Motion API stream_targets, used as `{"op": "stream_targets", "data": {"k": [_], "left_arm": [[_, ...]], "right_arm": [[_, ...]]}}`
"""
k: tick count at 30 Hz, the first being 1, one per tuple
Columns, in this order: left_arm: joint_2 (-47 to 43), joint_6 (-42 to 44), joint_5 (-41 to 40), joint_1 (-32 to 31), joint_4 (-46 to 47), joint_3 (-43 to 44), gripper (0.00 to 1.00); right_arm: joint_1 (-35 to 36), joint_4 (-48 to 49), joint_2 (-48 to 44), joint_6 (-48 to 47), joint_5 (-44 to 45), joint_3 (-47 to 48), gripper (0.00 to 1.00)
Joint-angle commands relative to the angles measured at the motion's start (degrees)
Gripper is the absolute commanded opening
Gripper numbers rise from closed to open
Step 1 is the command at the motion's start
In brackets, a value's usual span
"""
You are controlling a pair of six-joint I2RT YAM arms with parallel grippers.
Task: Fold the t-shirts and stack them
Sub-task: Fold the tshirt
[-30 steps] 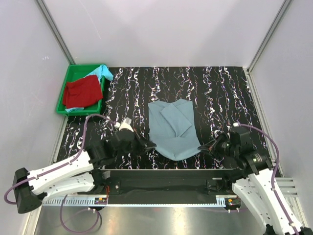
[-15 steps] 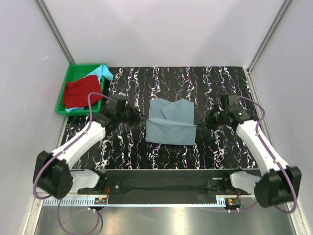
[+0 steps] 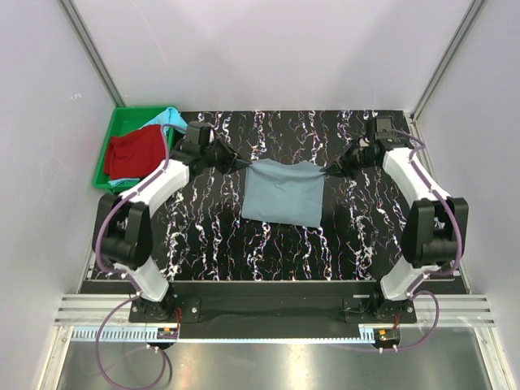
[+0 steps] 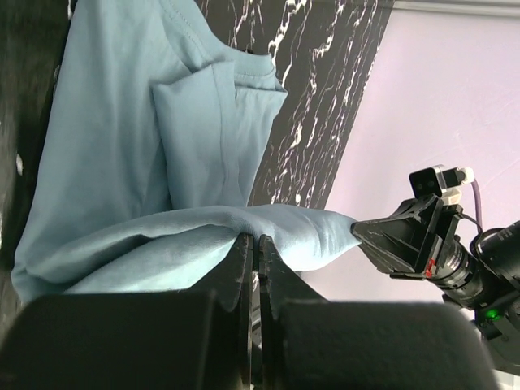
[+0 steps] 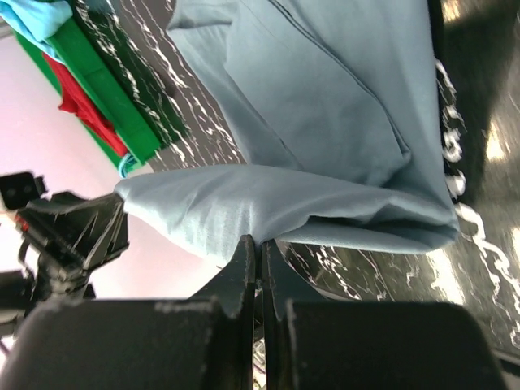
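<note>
The grey-blue t-shirt point(image 3: 282, 193) lies folded in half on the black marbled mat, its folded-over edge at the far side. My left gripper point(image 3: 244, 166) is shut on the shirt's far left corner; in the left wrist view point(image 4: 257, 240) the cloth point(image 4: 146, 130) drapes over the pinched jaws. My right gripper point(image 3: 326, 171) is shut on the far right corner; the right wrist view point(image 5: 259, 240) shows the cloth point(image 5: 325, 97) held the same way. The red t-shirt point(image 3: 134, 152) and the turquoise t-shirt point(image 3: 168, 120) lie in the green tray.
The green tray point(image 3: 123, 120) sits at the far left corner, beside the left arm's forearm; it also shows in the right wrist view point(image 5: 106, 93). White walls and metal posts enclose the mat point(image 3: 366, 236) on three sides.
Both grippers have carried the shirt's near hem away from the bases, over the shirt to its far edge, folding it in half. Both arms are now stretched far out.
</note>
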Motion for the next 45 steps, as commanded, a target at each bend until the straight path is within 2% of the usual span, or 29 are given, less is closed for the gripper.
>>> {"op": "stream_targets", "data": {"k": [1,20,23,33,36,37,39,40,41,42,44,45], "left_arm": [[4.8,0.4,6.0,1.7,4.8,6.3,0.00],[25.9,1.3,13.0,5.9,5.5,23.2,0.06],[26.6,1.5,12.1,6.3,7.3,24.4,0.09],[34.8,-0.1,12.9,7.2,8.0,32.2,0.08],[36.9,0.2,11.9,7.7,7.9,34.4,0.14],[37.5,1.0,10.9,8.0,7.0,35.3,0.23],[40.2,5.2,10.2,8.5,3.6,41.7,0.29],[41.1,7.1,10.1,8.6,-1.1,44.8,0.34],[42.6,9.0,10.0,8.9,-4.1,48.0,0.34],[42.8,12.2,9.7,9.0,-6.8,53.1,0.34],[40.7,14.8,8.1,9.0,-10.1,53.8,0.36],[37.2,17.0,7.2,9.0,-10.7,51.9,0.37]], "right_arm": [[-0.8,1.5,3.8,-1.5,-4.1,5.5,0.00],[-3.5,1.5,22.4,-2.5,-5.8,21.3,0.01],[-3.5,1.5,26.3,-2.4,-6.2,24.4,0.01],[-3.8,1.6,33.9,-1.3,-7.0,32.2,0.05],[-3.8,1.5,38.0,-1.2,-8.5,36.1,0.11],[-3.7,1.4,39.3,-1.4,-8.8,38.7,0.17],[-6.2,1.3,42.7,-1.9,-9.3,41.3,0.24],[-6.7,1.2,43.6,-2.0,-9.9,43.8,0.28],[-7.1,0.9,44.6,-2.2,-10.1,44.9,0.37],[-8.0,0.9,44.8,-3.3,-10.7,46.0,0.41],[-8.7,-1.0,45.3,-4.7,-11.9,49.2,0.52],[-9.0,-2.2,45.4,-6.8,-11.9,50.3,0.54]]}}
